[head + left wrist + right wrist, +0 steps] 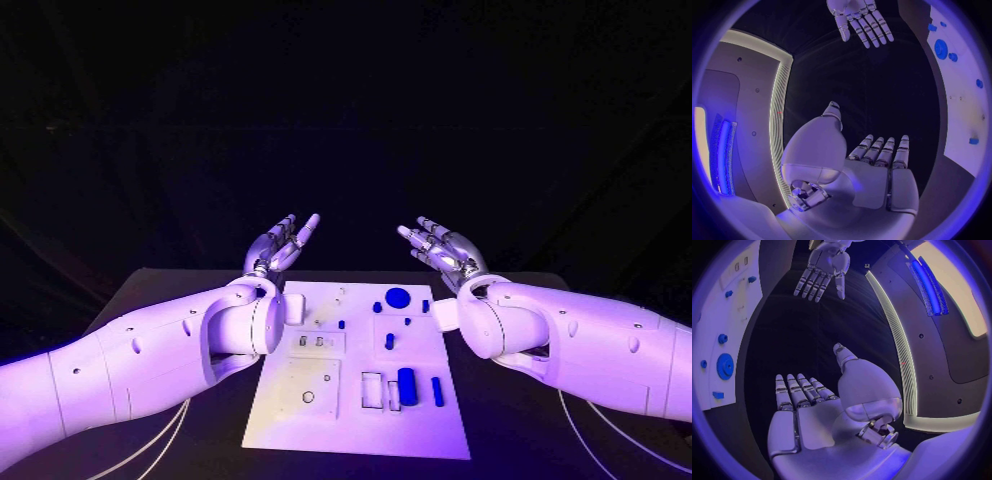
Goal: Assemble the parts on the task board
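Note:
The white task board [303,410] lies in the middle of the black table. Several small blue parts sit on it: a round blue disc [397,296] near its far edge, a blue cylinder [407,384] and a thin blue bar [437,391] near the front right. My left hand [281,245] is raised above the far left of the board, palm facing inward, fingers apart, holding nothing. My right hand [441,247] mirrors it above the far right, also empty with fingers apart. The left wrist view shows my left palm [879,175], the right hand [859,20] opposite and the board [967,100].
The black table [173,290] extends beyond the board on both sides. White sockets and slots [372,388] are moulded into the board. In the right wrist view the board [736,305] with its blue disc [724,366] lies beside my right palm [811,420].

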